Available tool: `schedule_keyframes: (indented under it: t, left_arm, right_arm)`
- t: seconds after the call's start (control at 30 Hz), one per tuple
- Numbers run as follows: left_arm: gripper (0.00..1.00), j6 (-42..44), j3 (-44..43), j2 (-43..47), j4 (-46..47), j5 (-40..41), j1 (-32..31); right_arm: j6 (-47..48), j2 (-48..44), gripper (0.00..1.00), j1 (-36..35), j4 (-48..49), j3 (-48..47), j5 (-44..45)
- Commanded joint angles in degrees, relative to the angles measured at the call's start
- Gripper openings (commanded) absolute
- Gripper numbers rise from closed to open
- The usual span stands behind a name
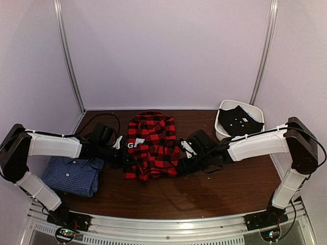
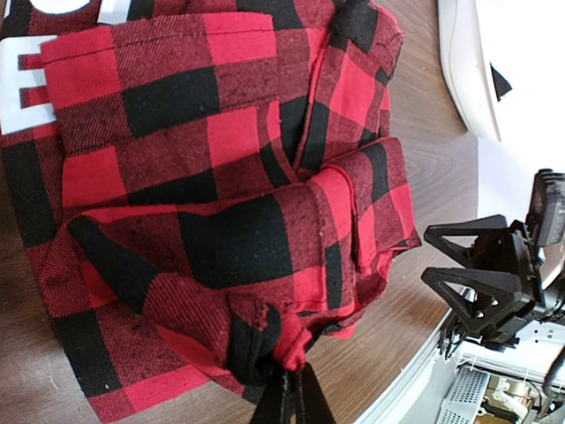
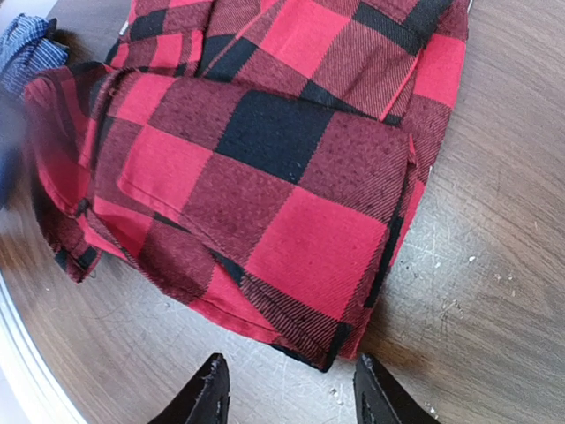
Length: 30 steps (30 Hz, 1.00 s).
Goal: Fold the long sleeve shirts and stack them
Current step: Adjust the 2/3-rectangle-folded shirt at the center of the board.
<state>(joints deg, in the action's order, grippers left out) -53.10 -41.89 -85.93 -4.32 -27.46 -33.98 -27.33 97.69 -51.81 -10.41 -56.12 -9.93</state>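
The red-and-black plaid shirt (image 1: 151,145) lies partly folded at the table's middle, white lettering on its left side. It fills the left wrist view (image 2: 221,203) and the right wrist view (image 3: 265,185). My left gripper (image 2: 291,393) is shut on a bunched fold at the shirt's left edge; it sits there in the top view (image 1: 125,155). My right gripper (image 3: 291,389) is open and empty, just off the shirt's right corner, over bare wood (image 1: 185,164). The blue check shirt (image 1: 73,175) lies folded at the near left, under my left arm.
A white bin (image 1: 253,109) holding a dark garment (image 1: 237,121) stands at the back right. Cables trail behind the left arm. The wooden table (image 1: 204,194) ends at a metal rail along the near edge.
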Motion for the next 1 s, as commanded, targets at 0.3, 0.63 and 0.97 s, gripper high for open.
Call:
schedule_keyframes:
  t: [0.3, 0.63, 0.97]
  left_arm:
    - [0.04, -0.6, 0.0, 1.2, 2.7, 0.1, -0.2]
    - [0.04, -0.3, -0.5, 1.1, 2.6, 0.2, -0.1]
    - [0.03, -1.1, -1.1, 1.7, 3.4, 0.5, -0.1]
  right_arm:
    - [0.3, 4.5, 0.37, -1.1, 1.7, -2.3, 3.2]
    - [0.1, 5.3, 0.18, -1.2, -0.2, -5.3, 4.6]
    - [0.2, 5.0, 0.0, -1.1, -2.5, -8.2, 5.1]
